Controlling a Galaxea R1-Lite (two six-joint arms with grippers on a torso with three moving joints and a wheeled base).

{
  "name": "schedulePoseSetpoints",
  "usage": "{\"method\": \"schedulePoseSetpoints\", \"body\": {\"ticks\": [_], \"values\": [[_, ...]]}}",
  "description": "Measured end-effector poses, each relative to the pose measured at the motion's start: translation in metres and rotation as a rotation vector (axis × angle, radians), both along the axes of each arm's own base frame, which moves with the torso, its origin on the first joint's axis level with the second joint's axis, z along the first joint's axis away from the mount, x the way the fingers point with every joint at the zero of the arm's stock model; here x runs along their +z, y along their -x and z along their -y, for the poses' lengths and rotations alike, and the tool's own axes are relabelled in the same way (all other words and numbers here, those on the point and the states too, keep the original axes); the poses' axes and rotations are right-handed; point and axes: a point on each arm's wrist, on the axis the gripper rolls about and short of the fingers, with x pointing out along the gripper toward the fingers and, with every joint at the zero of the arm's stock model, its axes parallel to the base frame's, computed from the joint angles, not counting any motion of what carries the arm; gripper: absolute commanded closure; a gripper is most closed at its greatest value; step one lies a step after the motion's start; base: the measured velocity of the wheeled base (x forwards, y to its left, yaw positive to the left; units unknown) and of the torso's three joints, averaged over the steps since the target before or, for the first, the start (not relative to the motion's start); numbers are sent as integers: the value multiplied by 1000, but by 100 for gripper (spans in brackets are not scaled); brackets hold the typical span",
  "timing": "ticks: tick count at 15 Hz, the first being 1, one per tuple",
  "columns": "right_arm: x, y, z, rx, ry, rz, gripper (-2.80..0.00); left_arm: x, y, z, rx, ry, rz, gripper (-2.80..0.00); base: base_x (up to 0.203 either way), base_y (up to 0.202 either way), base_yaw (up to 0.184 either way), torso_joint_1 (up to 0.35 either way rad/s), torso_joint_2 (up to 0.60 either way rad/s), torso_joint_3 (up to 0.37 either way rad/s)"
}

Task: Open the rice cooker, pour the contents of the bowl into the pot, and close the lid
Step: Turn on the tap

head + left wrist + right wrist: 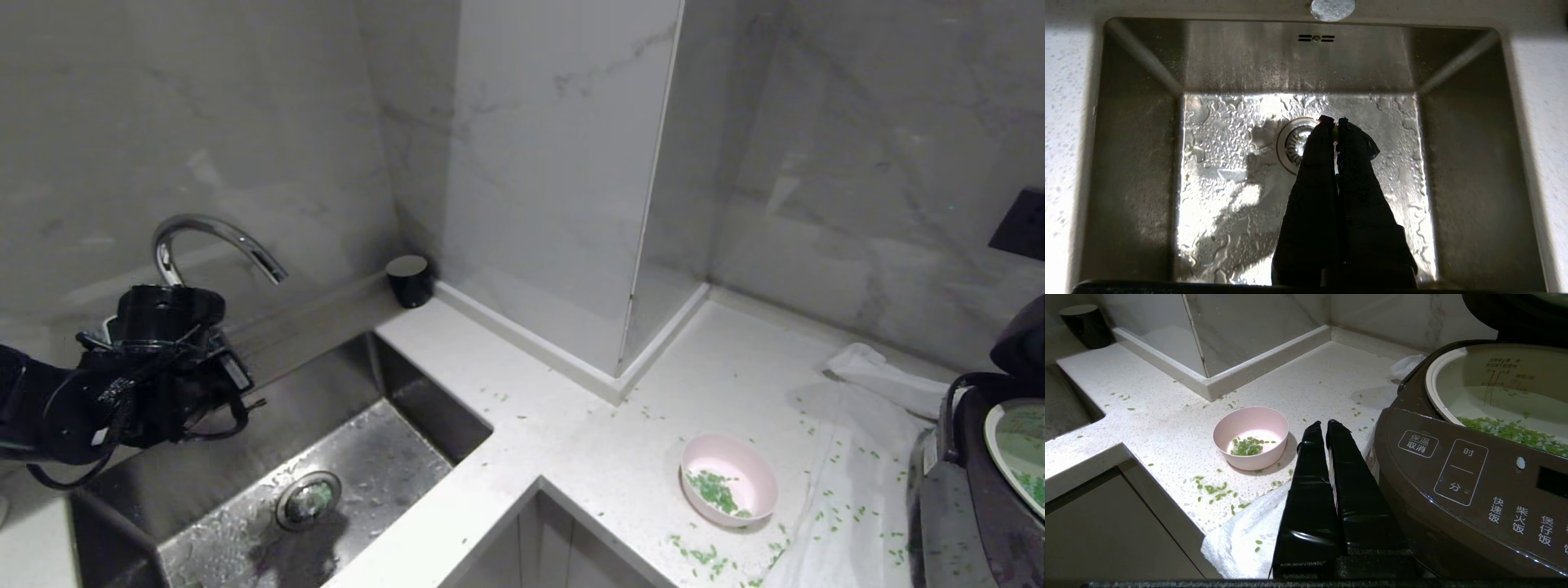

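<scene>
The rice cooker (1470,465), a large dark grey-brown rounded appliance with white-labelled buttons, stands at the right edge of the white speckled worktop (571,425) with its lid (1020,343) raised. Its pale whitish-green inner pot (1498,388) already holds a layer of bright green grain-like bits (1515,433). The small pale pink bowl (728,478) sits upright near the front edge, just left of a white cloth (1241,535), a few green bits left inside and more scattered around it. The left gripper (1336,124) hangs over the wet steel sink (1139,163) at the worktop's left end, fingers pressed together, holding nothing. The right gripper (1327,424) rests beside the cooker's front, fingers together, empty. Pouring looks mostly done; closing the lid appears next, which calls for an arm reaching up behind the raised lid to press it down.
</scene>
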Motion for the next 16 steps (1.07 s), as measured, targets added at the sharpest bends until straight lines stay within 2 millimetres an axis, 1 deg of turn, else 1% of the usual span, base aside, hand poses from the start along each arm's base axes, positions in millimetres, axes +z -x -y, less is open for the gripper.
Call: {"method": "schedulePoseSetpoints", "body": {"ticks": [3, 8, 12, 14, 16], "values": [[0, 0, 0, 0, 0, 0, 0, -4, -18, -8, 13, -17, -13, -280, 0, 0, 0, 0, 0, 0], [0, 0, 0, 0, 0, 0, 0, -14, -50, -38, 57, -66, -39, -280, 0, 0, 0, 0, 0, 0], [0, 0, 0, 0, 0, 0, 0, -33, -80, -64, 108, -68, -53, -280, 0, 0, 0, 0, 0, 0], [0, 0, 0, 0, 0, 0, 0, -44, -92, -76, 132, -64, -60, -280, 0, 0, 0, 0, 0, 0], [0, 0, 0, 0, 0, 0, 0, -50, -102, -87, 152, -61, -50, -280, 0, 0, 0, 0, 0, 0]]}}
